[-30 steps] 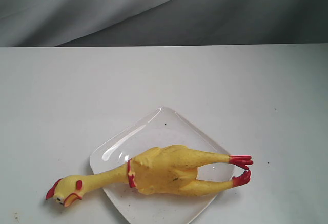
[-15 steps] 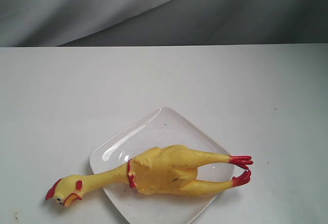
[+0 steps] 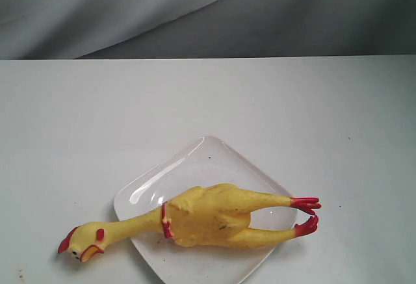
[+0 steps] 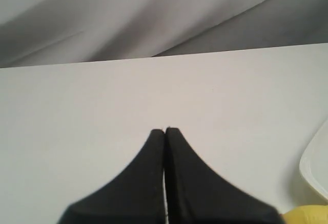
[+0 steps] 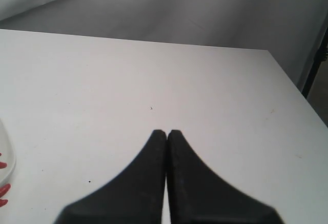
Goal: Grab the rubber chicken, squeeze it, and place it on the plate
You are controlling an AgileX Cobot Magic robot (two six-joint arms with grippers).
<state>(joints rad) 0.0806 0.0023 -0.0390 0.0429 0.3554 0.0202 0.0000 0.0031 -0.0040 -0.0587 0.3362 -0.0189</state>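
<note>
Nothing on the table moved: rubber chicken (image 3: 208, 216) lay across the plate (image 3: 208, 157), long axis roughly 9-to-3 o'clock, head off at 8, left fingers (image 4: 148, 172) and right fingers (image 5: 148, 172) both pressed together, clear of it.

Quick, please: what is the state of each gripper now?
Left gripper: closed, holding nothing.
Right gripper: closed, holding nothing.

Open table (image 3: 97, 115) all round plate (image 3: 195, 160) and rubber chicken (image 3: 208, 216)
</note>
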